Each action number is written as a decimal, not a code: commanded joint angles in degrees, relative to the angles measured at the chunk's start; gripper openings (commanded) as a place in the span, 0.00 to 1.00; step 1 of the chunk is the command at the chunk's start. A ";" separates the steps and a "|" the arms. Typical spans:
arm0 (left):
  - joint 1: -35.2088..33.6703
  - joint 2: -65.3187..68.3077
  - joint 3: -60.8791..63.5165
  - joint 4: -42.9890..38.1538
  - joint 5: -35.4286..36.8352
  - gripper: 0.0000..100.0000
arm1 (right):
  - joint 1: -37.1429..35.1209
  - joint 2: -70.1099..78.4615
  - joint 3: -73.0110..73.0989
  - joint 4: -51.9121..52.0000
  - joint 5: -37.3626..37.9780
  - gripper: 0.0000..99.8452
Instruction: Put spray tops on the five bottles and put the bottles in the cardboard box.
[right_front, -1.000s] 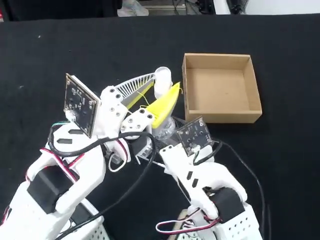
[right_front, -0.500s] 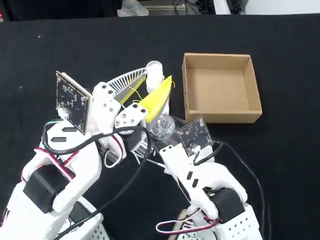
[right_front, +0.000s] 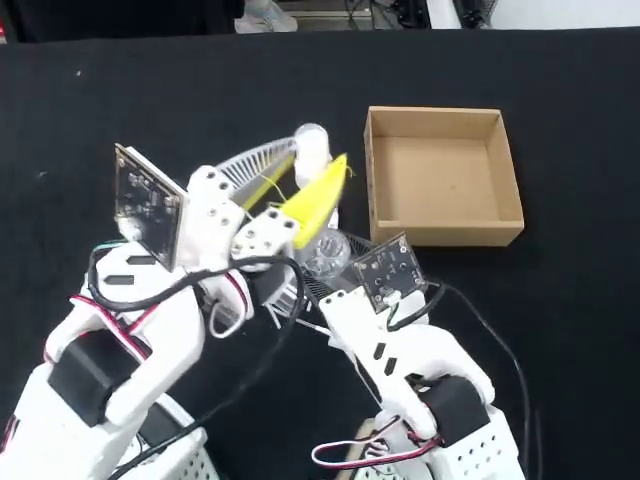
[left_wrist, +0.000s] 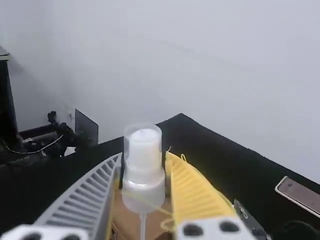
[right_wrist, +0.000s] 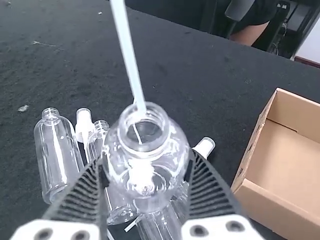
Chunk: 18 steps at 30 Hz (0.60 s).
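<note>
Left pincer (left_wrist: 143, 161) clamped on spray top (left_wrist: 143, 147). Tube (right_wrist: 127, 55) is just inside neck of bottle (right_wrist: 145, 150), which right pincer (right_wrist: 147, 161) grips upright near cardboard box (right_front: 445, 235).
Risks: tube snags rim and bends if tilted; cap seats crooked; bottle slips under push.
Worktop (right_front: 560, 330) black, spare bottles (right_wrist: 55, 150) lying loose. White wall (left_wrist: 210, 60) behind.

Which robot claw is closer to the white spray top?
Left. The left gripper is shut around the spray top. The right gripper is below it, holding the bottle that the top's tube dips into.
</note>
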 joint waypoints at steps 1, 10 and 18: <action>1.71 -0.18 3.65 -0.18 -0.09 0.03 | -0.26 -0.31 -1.01 -0.70 0.18 0.01; 1.71 -0.18 11.65 -1.14 -0.09 0.03 | -0.26 -0.31 -1.10 -0.70 0.18 0.01; 1.71 -0.26 16.31 -2.55 0.00 0.11 | -0.26 -0.31 -1.10 -0.70 0.18 0.01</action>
